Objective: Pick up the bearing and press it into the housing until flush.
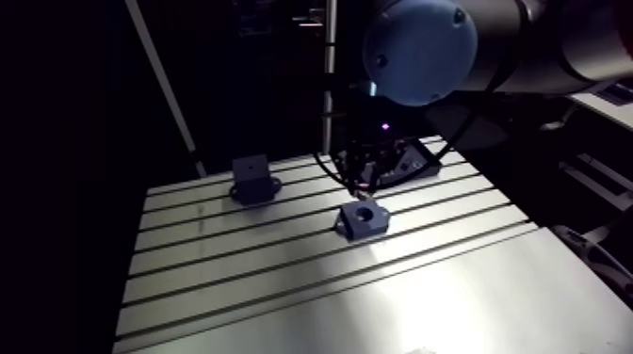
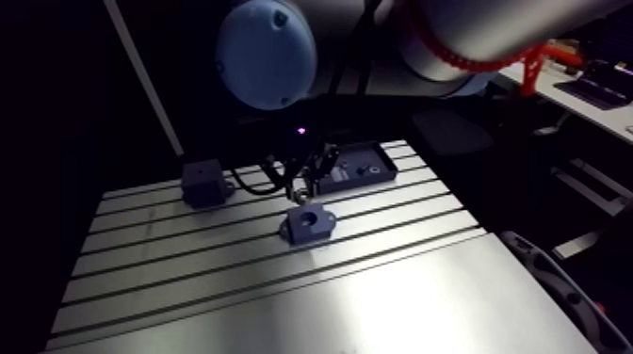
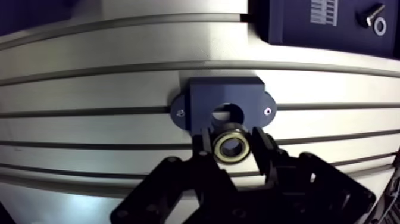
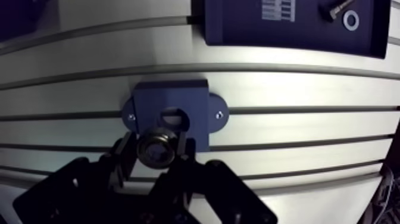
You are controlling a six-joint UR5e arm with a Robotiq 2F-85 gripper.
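Observation:
A ring-shaped metal bearing (image 3: 231, 148) with a brassy inner face is pressed between my gripper's (image 3: 232, 149) two dark fingers, so the gripper is shut on it. Just ahead of the fingertips sits the dark blue housing (image 3: 223, 105), a block with a round bore and two flanged ears fixed to the slotted table. The bearing hangs slightly short of the bore, above the housing's near edge. In the arm view the housing (image 1: 363, 218) lies mid-table with the gripper (image 1: 361, 185) directly above and behind it.
A dark tray (image 3: 324, 24) holding a bolt and washer (image 3: 377, 25) lies beyond the housing. A second dark block (image 1: 252, 178) stands at the back left of the slotted aluminium table (image 1: 283, 282).

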